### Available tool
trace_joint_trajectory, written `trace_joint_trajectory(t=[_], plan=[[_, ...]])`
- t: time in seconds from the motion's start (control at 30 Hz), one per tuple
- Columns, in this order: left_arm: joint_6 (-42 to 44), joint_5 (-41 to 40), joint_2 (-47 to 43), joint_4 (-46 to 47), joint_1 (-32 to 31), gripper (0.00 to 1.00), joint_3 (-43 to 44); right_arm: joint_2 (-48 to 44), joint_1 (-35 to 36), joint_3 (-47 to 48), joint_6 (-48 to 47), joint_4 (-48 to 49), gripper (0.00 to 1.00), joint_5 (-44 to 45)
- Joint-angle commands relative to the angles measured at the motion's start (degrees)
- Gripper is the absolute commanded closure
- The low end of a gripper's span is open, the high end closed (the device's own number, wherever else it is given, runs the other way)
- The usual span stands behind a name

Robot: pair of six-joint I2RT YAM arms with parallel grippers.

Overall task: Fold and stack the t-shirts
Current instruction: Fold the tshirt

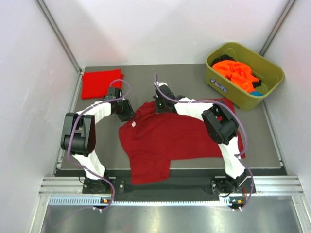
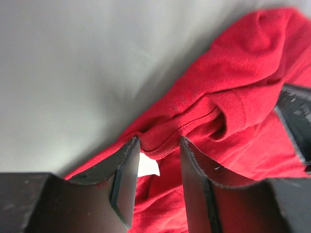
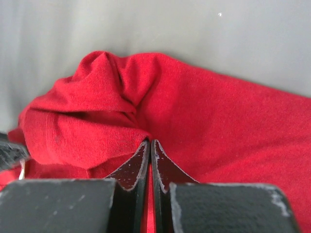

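Note:
A dark crimson t-shirt [image 1: 165, 138] lies spread over the middle of the grey table, its lower part hanging past the near edge. My left gripper [image 1: 127, 114] stands at its collar. In the left wrist view the jaws [image 2: 159, 141] are apart, with the ribbed collar rim [image 2: 228, 104] running across between the tips and the white neck label [image 2: 148, 167] behind them. My right gripper [image 1: 159, 104] is at the shirt's far edge, shut [image 3: 149, 142] on a thin fold of the crimson cloth [image 3: 218, 121]. A folded brighter red t-shirt [image 1: 101, 82] lies at the back left.
An olive-green tub [image 1: 272, 82] at the back right holds bunched orange t-shirts [image 1: 235, 73]. Pale walls close in on both sides and the back. The table's near edge meets a metal rail [image 1: 165, 194] where both arm bases are bolted.

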Motion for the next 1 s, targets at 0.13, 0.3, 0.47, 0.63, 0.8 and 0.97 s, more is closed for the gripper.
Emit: trace_joint_trajectory(t=[0.13,0.3,0.47,0.63,0.8,0.97], plan=[[4.02,0.0,-0.78,-0.49,1.81,0.53,12.29,-5.75,-0.87,-2.02,-2.45,4.46,1.0,-1.53],[8.95,9.75,5.79,1.1,1.9,0.54,17.83,-5.93,-1.57,-2.37,-2.62,4.81,1.0,-2.15],[15.27,18.28,11.17,-1.01,1.9,0.57,19.34,-6.1,-2.1,-2.46,-2.89,4.99,1.0,-2.68],[18.71,22.51,12.5,-0.23,1.9,0.55,17.58,-5.66,-2.37,-2.2,-2.8,5.43,1.0,-4.07],[18.27,23.92,11.27,1.88,1.9,0.55,16.7,-5.14,-2.54,-1.85,-2.53,5.69,1.0,-4.7],[18.8,25.15,10.57,0.48,1.9,0.59,17.14,-5.05,-2.45,-1.58,-2.1,5.69,1.0,-4.79]])
